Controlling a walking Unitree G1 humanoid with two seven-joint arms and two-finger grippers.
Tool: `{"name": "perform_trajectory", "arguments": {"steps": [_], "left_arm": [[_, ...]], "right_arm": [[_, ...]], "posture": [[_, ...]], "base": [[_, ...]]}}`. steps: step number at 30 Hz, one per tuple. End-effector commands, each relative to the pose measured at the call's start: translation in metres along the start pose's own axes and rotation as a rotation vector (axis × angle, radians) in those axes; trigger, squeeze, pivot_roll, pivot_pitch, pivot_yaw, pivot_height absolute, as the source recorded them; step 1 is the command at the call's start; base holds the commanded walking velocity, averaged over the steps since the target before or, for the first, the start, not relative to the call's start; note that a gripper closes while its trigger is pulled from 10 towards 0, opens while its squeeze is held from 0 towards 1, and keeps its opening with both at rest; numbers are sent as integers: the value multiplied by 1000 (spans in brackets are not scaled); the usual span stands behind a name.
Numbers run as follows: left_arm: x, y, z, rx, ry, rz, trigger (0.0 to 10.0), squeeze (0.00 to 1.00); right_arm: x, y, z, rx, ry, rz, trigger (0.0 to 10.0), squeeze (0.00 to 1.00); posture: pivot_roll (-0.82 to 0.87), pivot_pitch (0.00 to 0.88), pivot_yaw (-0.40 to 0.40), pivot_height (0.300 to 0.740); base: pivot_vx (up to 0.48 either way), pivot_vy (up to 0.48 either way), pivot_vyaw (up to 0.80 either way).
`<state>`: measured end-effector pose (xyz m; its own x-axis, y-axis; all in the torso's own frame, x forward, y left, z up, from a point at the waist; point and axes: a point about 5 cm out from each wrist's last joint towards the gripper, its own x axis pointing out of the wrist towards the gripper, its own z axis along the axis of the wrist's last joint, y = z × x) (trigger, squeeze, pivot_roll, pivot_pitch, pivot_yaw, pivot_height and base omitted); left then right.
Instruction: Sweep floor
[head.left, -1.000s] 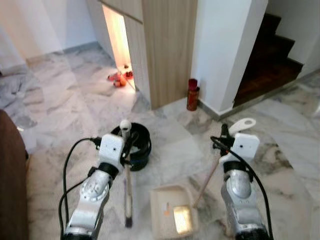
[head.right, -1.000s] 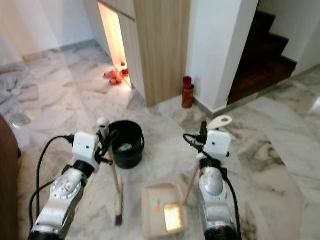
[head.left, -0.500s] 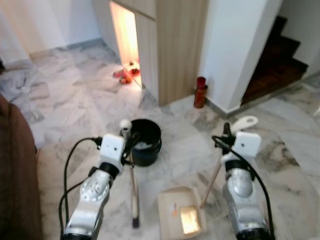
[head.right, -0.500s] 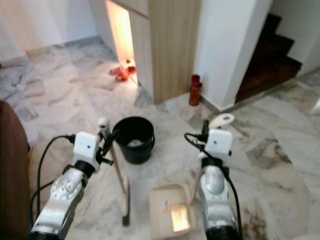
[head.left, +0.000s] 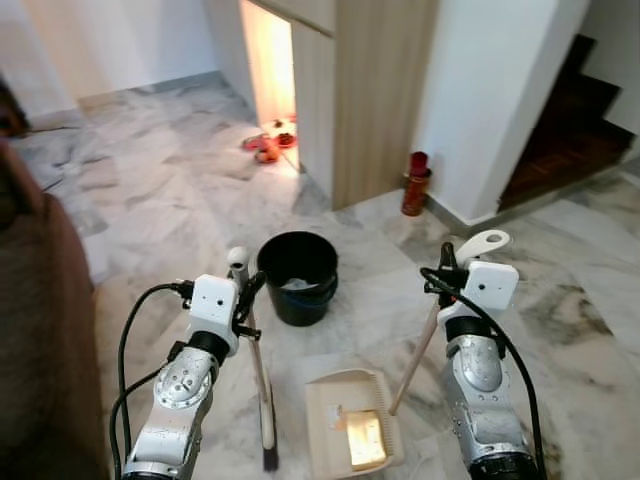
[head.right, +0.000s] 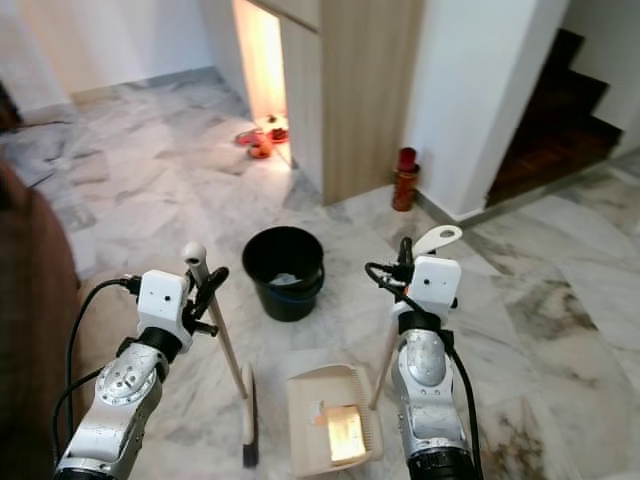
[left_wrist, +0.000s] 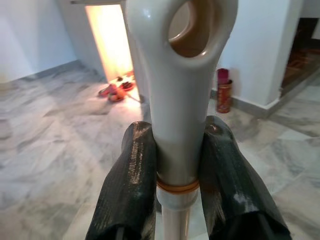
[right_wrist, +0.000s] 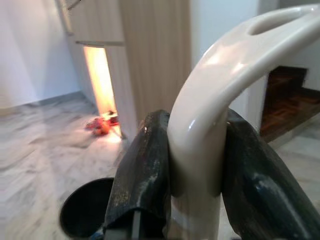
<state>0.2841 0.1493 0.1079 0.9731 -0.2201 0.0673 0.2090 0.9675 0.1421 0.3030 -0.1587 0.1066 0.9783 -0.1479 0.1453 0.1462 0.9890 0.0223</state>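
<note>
My left gripper (head.left: 245, 293) is shut on the cream handle of a broom (head.left: 256, 360), whose dark bristles (head.left: 270, 459) rest on the marble floor. In the left wrist view the black fingers (left_wrist: 134, 185) clamp the broom handle (left_wrist: 178, 100) just below its hanging loop. My right gripper (head.left: 444, 272) is shut on the curved cream handle of the dustpan (head.left: 350, 430), which sits on the floor between my arms with bits of debris (head.left: 365, 438) in it. In the right wrist view the fingers (right_wrist: 145, 165) squeeze the dustpan handle (right_wrist: 200, 140).
A black bucket (head.left: 297, 277) stands on the floor just ahead of the dustpan. A red canister (head.left: 415, 184) sits by the white wall corner. Red items (head.left: 266, 147) lie near a lit wooden cabinet opening. Dark stairs (head.left: 565, 130) rise at right; brown furniture (head.left: 40, 330) is at my left.
The camera has shifted, so the bucket and cabinet slide right in view. Both grippers still hold the broom and dustpan, and the dustpan now sits a little further from the bucket.
</note>
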Motion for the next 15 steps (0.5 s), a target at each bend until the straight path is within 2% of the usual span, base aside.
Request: {"name": "perform_trajectory", "arguments": {"steps": [1, 12, 15], "left_arm": [[2, 3, 8, 15, -30, 15, 10000, 0], [2, 6, 9, 30, -35, 30, 10000, 0], [2, 7, 9, 34, -36, 37, 10000, 0]], "right_arm": [[6, 3, 12, 36, -48, 4, 10000, 0], [6, 3, 11, 37, -46, 7, 10000, 0], [6, 3, 12, 22, -49, 12, 10000, 0]], "posture": [[125, 14, 44, 740], [125, 8, 46, 740], [125, 12, 44, 740]], "base": [[0, 0, 0], [0, 0, 0], [295, 0, 188]]}}
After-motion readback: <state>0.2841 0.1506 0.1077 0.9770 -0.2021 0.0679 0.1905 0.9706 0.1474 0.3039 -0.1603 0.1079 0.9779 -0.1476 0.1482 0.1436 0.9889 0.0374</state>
